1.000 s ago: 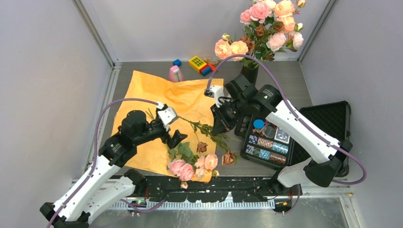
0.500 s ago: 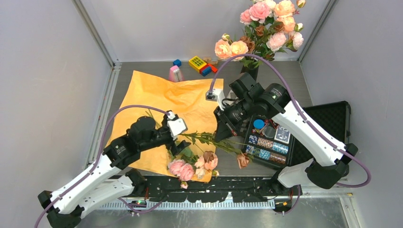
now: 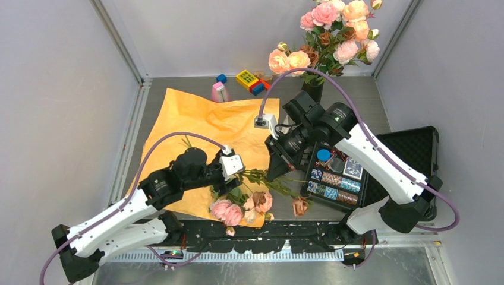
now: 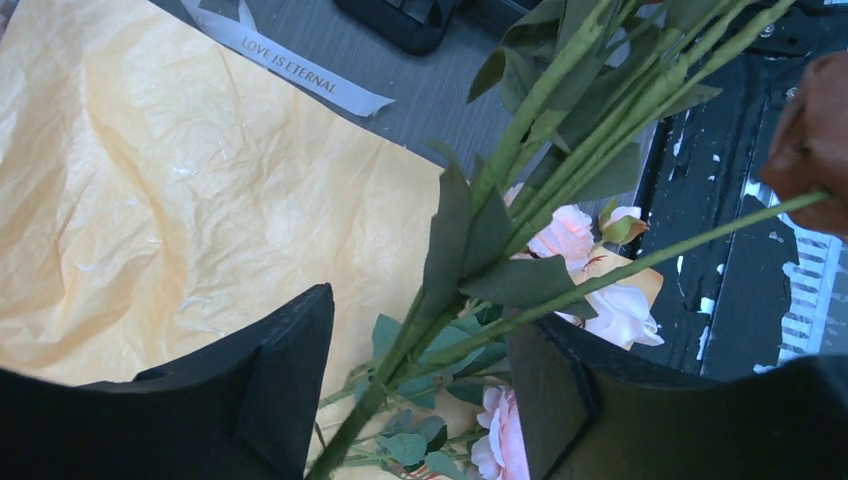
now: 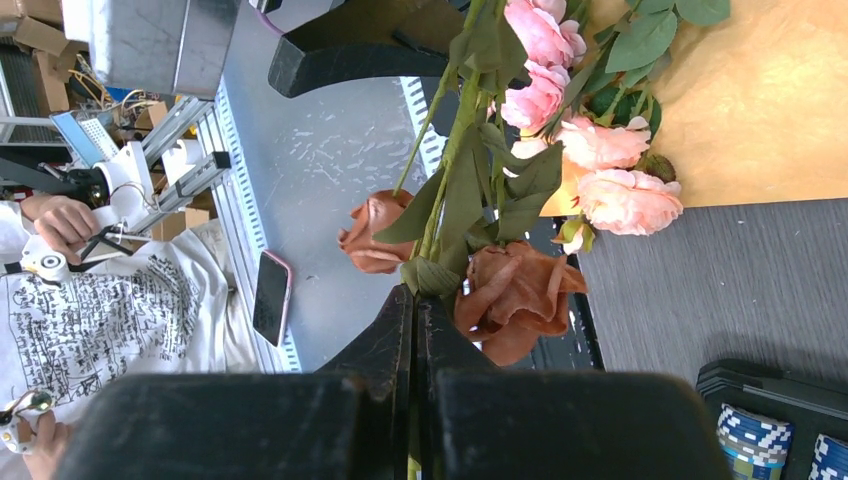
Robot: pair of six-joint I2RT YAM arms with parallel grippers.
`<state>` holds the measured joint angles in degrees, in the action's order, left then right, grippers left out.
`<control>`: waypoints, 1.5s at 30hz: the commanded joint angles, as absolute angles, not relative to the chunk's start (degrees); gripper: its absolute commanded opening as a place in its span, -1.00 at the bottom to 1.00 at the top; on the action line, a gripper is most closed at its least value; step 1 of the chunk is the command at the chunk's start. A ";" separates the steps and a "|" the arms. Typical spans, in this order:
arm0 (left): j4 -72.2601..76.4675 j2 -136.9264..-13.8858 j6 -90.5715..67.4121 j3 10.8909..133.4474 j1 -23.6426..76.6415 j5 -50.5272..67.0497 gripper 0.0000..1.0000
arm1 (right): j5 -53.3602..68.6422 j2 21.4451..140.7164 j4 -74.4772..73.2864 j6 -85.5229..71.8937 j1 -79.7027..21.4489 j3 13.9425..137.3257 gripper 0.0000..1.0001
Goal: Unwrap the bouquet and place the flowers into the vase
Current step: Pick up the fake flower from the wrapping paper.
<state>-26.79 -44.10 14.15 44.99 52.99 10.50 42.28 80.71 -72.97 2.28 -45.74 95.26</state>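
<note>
1. a grey table (image 3: pixel 356 95) fills a booth with plain pale walls. the two arm bases sit at 6 o'clock.
2. a crinkled sheet of orange paper (image 3: pixel 202 119) lies spread open from the centre toward 9 o'clock. in the left wrist view, a cream ribbon (image 4: pixel 300 65) printed "love is eternal" lies on the table just beyond the paper's edge.
3. near 12 o'clock stand a pink metronome (image 3: pixel 220 92), a small blue block (image 3: pixel 221 78) and a cluster of yellow, red and blue toy bricks (image 3: pixel 252 81).
4. the flowers (image 3: pixel 261 200), pink, peach and brown roses on thin green stems, are out of the wrapping at about 6 o'clock. their heads point to the near edge, by the paper's near corner.
5. the right gripper (image 3: pixel 274 172) reaches in from 3 o'clock and is clamped tight on the stems. its arm crosses in front of the vase.
6. the left gripper (image 3: pixel 229 184) comes from 8 o'clock. its fingers stand apart on either side of the same stems, not pinching them.
7. the vase (image 3: pixel 312 92), black, stands at 1 o'clock, partly hidden, and holds a full bunch of roses (image 3: pixel 333 29).
8. an open black case (image 3: pixel 416 148) lies at 4 o'clock. one half holds rows of patterned chips (image 3: pixel 333 178).
</note>
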 commanded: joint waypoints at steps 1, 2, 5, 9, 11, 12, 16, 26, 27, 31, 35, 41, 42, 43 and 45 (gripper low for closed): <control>-24.61 -44.49 14.07 45.74 53.61 11.32 0.20 | 44.17 80.96 -73.67 2.88 -45.79 97.12 -1.00; -24.61 -44.67 13.87 45.87 53.60 11.49 0.09 | 43.98 80.96 -73.59 2.85 -45.79 97.07 -1.00; -24.90 -45.51 13.48 46.19 53.62 12.31 -0.23 | 42.61 81.38 -73.28 2.30 -45.79 97.22 -1.00; -25.47 -46.78 12.73 46.99 53.66 12.59 -0.77 | 36.48 81.98 -71.33 0.20 -45.79 97.73 -0.91; -25.49 -46.86 12.51 47.06 53.70 12.61 -0.98 | 33.54 82.16 -70.36 -1.49 -45.79 97.81 -0.76; -25.55 -46.90 12.40 47.15 53.65 12.58 -1.00 | 31.57 82.11 -69.45 -2.33 -45.79 97.71 -0.62; -25.49 -46.58 11.25 47.20 53.61 11.66 -1.00 | 25.30 80.79 -65.67 -4.87 -45.72 97.51 -0.12; -27.18 -49.03 8.45 49.95 48.47 6.36 -1.00 | 7.38 69.81 -49.56 -11.54 -44.96 91.84 0.72; -27.12 -49.27 7.64 50.39 46.51 6.96 -1.00 | 6.48 68.12 -46.36 -12.71 -44.98 89.80 0.76; -25.96 -50.57 2.66 51.82 37.08 12.14 -1.00 | 5.92 64.69 -36.20 -17.15 -44.99 83.77 0.79; -24.36 -52.51 -3.34 53.66 30.24 16.71 -1.00 | 5.91 63.16 -25.95 -22.31 -44.97 78.44 0.79; -17.93 -53.77 -12.63 54.78 25.57 25.28 -1.00 | 9.11 64.73 -9.02 -32.51 -44.98 71.05 0.78; -16.90 -53.87 -13.53 55.00 25.24 26.80 -1.00 | 10.36 66.21 -6.36 -34.52 -44.99 70.68 0.76; -16.39 -54.01 -14.34 55.40 24.94 27.59 -1.00 | 11.07 67.12 -5.29 -35.36 -45.04 70.49 0.74; -16.07 -54.54 -15.32 56.43 24.63 29.00 -1.00 | 12.63 69.73 -3.20 -37.64 -45.19 71.16 0.68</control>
